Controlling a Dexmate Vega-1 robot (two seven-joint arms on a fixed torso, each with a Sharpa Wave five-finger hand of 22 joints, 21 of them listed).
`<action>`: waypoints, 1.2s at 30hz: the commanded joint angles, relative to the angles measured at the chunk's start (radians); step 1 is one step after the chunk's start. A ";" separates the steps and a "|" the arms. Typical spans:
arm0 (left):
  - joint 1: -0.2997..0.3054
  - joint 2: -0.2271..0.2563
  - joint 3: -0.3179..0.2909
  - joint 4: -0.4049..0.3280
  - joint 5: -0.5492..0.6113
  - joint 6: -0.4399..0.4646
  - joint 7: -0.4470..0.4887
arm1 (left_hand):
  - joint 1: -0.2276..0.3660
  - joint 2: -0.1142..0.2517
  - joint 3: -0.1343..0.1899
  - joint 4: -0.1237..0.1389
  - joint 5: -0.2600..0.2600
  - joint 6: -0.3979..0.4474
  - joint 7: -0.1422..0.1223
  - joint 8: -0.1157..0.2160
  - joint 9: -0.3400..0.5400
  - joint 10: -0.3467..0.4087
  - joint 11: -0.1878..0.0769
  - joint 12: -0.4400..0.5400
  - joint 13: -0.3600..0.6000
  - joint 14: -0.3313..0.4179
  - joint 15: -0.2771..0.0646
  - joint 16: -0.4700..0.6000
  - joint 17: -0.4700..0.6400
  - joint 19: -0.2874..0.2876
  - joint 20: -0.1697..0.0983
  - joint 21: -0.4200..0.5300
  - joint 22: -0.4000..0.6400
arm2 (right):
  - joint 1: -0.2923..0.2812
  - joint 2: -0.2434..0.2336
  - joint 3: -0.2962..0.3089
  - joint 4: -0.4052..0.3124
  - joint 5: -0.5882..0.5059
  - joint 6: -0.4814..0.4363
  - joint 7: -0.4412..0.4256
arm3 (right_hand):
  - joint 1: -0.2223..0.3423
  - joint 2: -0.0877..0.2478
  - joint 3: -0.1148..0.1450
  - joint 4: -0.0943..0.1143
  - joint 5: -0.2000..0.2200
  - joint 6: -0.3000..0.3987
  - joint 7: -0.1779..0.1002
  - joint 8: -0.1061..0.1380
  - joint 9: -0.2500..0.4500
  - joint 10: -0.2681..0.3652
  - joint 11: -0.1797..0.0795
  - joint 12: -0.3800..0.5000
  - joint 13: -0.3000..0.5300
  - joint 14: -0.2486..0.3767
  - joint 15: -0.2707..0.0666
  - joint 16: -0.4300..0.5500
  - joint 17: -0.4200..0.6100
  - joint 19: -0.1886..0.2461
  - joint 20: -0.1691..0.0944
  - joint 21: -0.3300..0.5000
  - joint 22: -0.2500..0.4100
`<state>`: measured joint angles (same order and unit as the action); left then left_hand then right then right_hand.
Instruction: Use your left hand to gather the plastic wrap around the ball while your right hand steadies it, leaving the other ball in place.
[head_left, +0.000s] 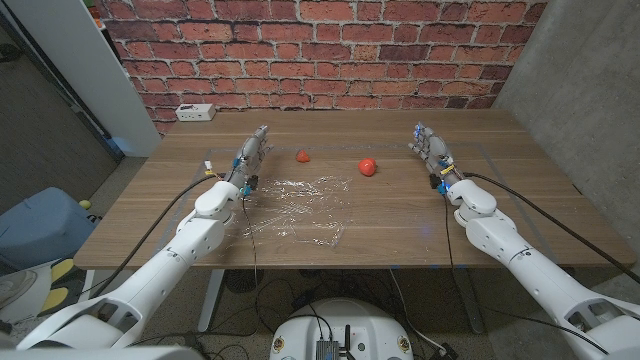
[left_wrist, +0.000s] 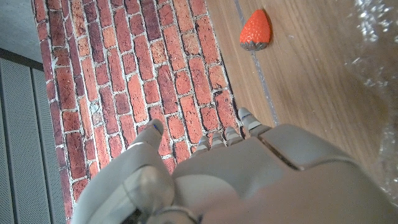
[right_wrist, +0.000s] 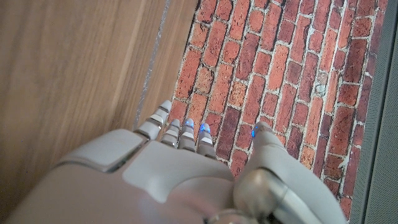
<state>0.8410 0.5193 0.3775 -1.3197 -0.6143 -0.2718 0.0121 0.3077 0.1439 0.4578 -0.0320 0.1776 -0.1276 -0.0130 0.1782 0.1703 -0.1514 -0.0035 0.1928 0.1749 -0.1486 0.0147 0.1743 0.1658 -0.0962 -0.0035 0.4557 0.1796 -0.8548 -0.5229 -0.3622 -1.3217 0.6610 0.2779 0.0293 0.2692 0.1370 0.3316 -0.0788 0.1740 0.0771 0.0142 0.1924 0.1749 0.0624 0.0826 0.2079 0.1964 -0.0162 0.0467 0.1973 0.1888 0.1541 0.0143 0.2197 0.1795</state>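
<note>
The plastic wrap (head_left: 297, 208) lies crinkled and transparent on the table (head_left: 400, 225), just beside the left hand (head_left: 250, 160). A red strawberry and a red ball rest between the hands. The right hand (head_left: 431, 150) holds nothing; both hands' fingers are extended, slightly apart.

Soft, even light fills the room, the plastic wrap (head_left: 297, 207) shines with small bright spots, and the close hands look blurry.

You have a red strawberry, a red ball, a clear glinting plastic wrap (head_left: 300, 207), a brown wood-grain table (head_left: 400, 215), a red brick wall (head_left: 310, 50) with pale mortar, and light grey hands (head_left: 252, 152) (head_left: 431, 147).
</note>
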 joint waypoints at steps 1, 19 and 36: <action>-0.001 0.059 0.029 -0.102 0.124 0.119 0.144 | 0.028 0.005 0.017 -0.021 0.002 0.010 -0.027 0.008 0.003 0.003 0.016 0.007 0.005 0.026 0.028 0.013 0.004 0.013 0.091 -0.001 0.005 | -0.017 -0.011 0.011 -0.018 0.015 -0.013 -0.003 | 0.007 0.002 0.010 -0.002 0.004 0.013 -0.006 0.005 0.005 -0.001 0.010 0.003 0.003 0.004 0.018 0.006 0.004 0.006 0.013 0.002 0.002; -0.103 0.178 0.110 -0.232 0.334 0.376 0.176 | 0.030 -0.007 0.018 -0.038 -0.004 0.032 -0.054 0.008 0.005 0.023 0.013 0.013 0.007 0.070 0.078 0.020 0.008 0.022 0.193 -0.008 0.011 | -0.040 -0.009 0.022 -0.025 0.029 -0.003 -0.010 | 0.011 0.011 0.013 -0.005 0.003 0.056 -0.045 0.012 0.006 0.020 0.016 0.008 0.003 0.018 0.038 0.012 0.008 -0.001 0.035 -0.003 0.003; -0.257 0.250 0.221 -0.305 0.482 0.629 0.039 | 0.039 -0.018 0.019 -0.057 -0.003 0.038 -0.069 0.007 0.005 0.035 0.007 0.014 0.008 0.101 0.077 0.022 0.008 0.044 0.199 -0.005 0.013 | -0.070 -0.002 0.032 -0.025 0.035 0.030 -0.014 | 0.013 0.013 0.014 -0.006 0.003 0.068 -0.044 0.013 0.006 0.028 0.018 0.009 0.004 0.025 0.040 0.015 0.009 -0.001 0.039 -0.004 0.004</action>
<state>0.7057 0.7099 0.5086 -1.5645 -0.2282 0.1970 0.1426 0.3392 0.1331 0.4739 -0.0789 0.1736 -0.0861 -0.0754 0.1782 0.1701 -0.1187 0.0072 0.2036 0.1800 -0.0551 0.0928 0.1937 0.1700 -0.0609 0.1948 0.4510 0.1887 -0.9067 -0.5294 -0.3361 -1.3463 0.6908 0.2844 0.0210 0.2742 0.1423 0.3356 -0.0828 0.1740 0.1379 -0.0287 0.1966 0.1795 0.0860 0.0947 0.2079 0.1978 0.0053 0.0788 0.2050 0.1932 0.1502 0.0467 0.2205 0.1792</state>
